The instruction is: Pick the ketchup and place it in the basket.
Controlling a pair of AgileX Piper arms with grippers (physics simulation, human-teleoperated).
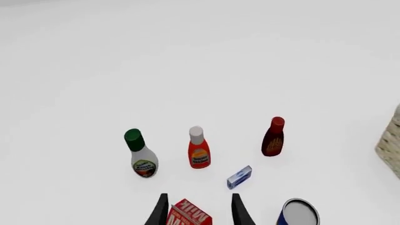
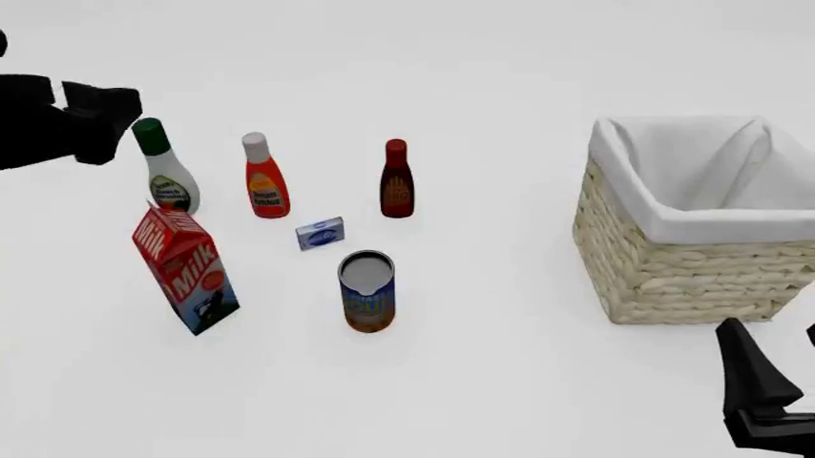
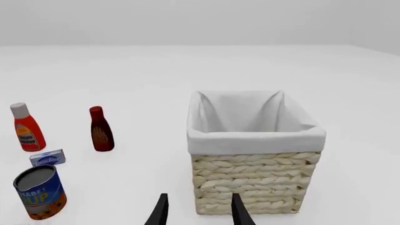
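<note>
I am at the very start of the pick: nothing is held, and the ketchup stands upright on the table, toward the far left part of it.

Farthest left, my left gripper hangs above the left edge of the table with its fingers apart and nothing between them. Its wrist view looks down over the milk carton, which leans on the near left side.

Behind the carton, the white bottle with the green cap opens a row of three. The ketchup is the middle one, and the dark-red bottle closes the row on the right. All three stand apart from each other. A small blue box lies just nearer than the ketchup, and a tin can stands nearer still.

The basket sits well apart at the right edge, and its white lining holds nothing that I can see.

My right gripper waits at the near right corner, facing the basket, its fingers parted too.

The left arm looks the better placed for the pick. I judge the next move is to bring it forward over the carton and lower the parted fingers around the ketchup's body, keeping clear of the green-capped bottle beside it.
</note>
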